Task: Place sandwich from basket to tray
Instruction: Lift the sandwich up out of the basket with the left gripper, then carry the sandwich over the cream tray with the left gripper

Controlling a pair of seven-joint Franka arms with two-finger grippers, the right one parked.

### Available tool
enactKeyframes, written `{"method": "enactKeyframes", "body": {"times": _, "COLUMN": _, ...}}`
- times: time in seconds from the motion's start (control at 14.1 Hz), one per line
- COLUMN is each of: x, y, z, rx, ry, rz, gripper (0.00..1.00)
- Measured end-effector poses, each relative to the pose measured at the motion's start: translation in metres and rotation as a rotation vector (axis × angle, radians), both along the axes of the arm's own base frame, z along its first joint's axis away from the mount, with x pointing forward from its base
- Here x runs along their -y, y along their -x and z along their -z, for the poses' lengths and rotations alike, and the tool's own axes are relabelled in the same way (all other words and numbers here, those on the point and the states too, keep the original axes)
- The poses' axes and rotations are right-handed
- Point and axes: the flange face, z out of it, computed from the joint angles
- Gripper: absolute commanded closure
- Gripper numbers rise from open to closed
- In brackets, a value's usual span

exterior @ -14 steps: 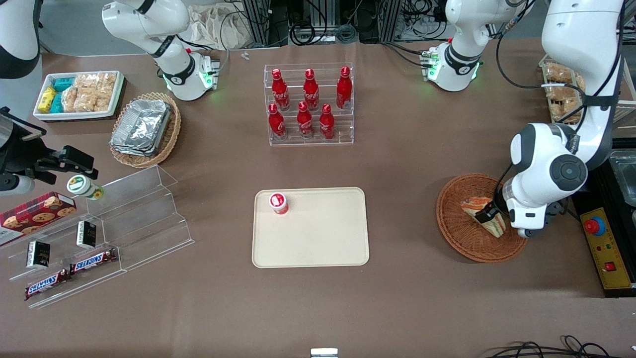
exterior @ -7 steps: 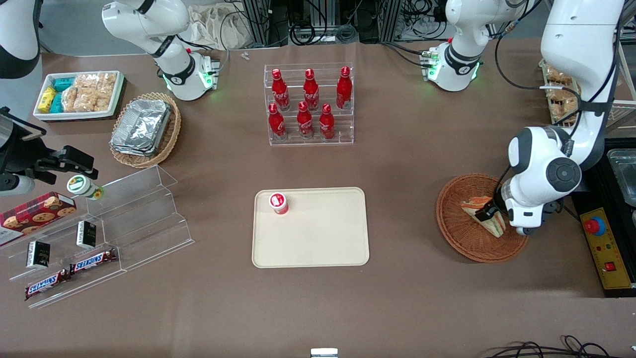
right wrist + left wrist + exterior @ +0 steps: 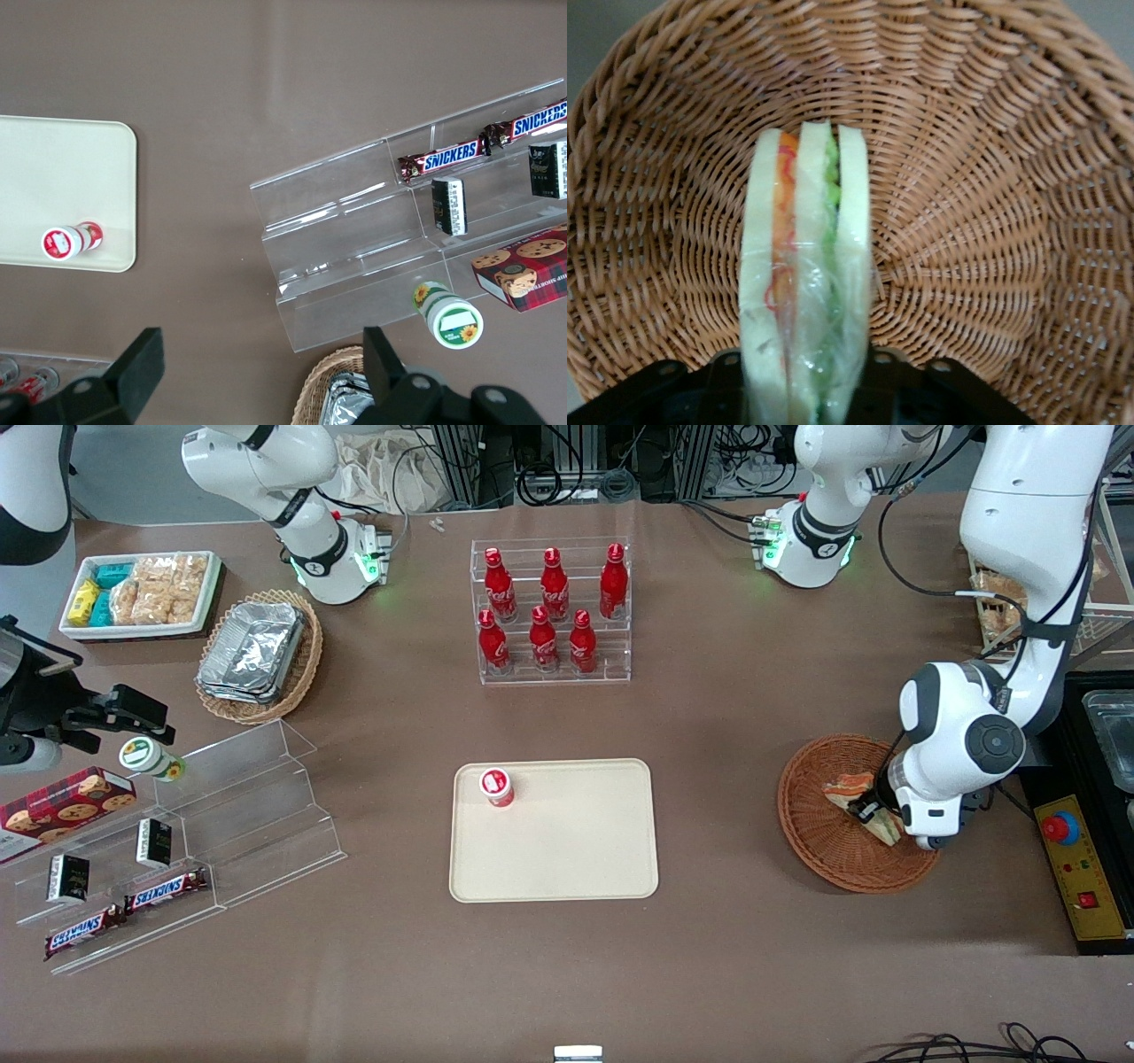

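Note:
The sandwich (image 3: 846, 788) (image 3: 806, 283), a clear-wrapped wedge with pale bread and orange and green filling, stands on edge in the reddish-brown wicker basket (image 3: 819, 846) (image 3: 992, 221) toward the working arm's end of the table. My left gripper (image 3: 870, 813) (image 3: 806, 394) is down in the basket, shut on the sandwich, with a black finger pressed against each bread face. The middle of the wedge is hidden under the gripper. The cream tray (image 3: 567, 850) (image 3: 53, 168) lies flat at the table's middle, toward the parked arm from the basket.
A small red-capped bottle (image 3: 497, 786) stands on the tray's corner. A clear rack of red bottles (image 3: 551, 611) is farther from the camera. A yellow emergency-stop box (image 3: 1076, 864) sits beside the basket. Clear stepped shelves (image 3: 221, 815), a tan foil-tray basket (image 3: 259, 654) and a snack tray (image 3: 142, 592) lie toward the parked arm.
The left arm's wrist has shifted slightly toward the parked arm's end and down. The sandwich has turned a little with the gripper. The basket and tray stay put.

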Motion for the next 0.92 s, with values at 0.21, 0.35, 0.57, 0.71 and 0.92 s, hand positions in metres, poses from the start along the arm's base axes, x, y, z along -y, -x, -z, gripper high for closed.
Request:
{"method": "enactKeyframes", "body": {"times": 0.21, "x": 0.003, "y": -0.005, "z": -0.024, "rx": -0.001, "ry": -0.005, "rz": 0.005, "gripper": 0.99}}
{"method": "enactKeyframes", "body": {"times": 0.35, "x": 0.008, "y": -0.014, "z": -0.059, "rx": -0.065, "ry": -0.017, "rz": 0.013, "gripper": 0.98}}
{"method": "enactKeyframes", "body": {"times": 0.57, "x": 0.015, "y": -0.035, "z": -0.134, "rx": -0.110, "ry": -0.024, "rz": 0.086, "gripper": 0.97}}
{"method": "enactKeyframes", "body": {"times": 0.71, "x": 0.016, "y": -0.044, "z": -0.181, "rx": -0.119, "ry": -0.015, "rz": 0.196, "gripper": 0.97}}
{"method": "enactKeyframes", "body": {"times": 0.92, "x": 0.038, "y": -0.050, "z": -0.241, "rx": -0.112, "ry": 0.000, "rz": 0.350, "gripper": 1.00}}
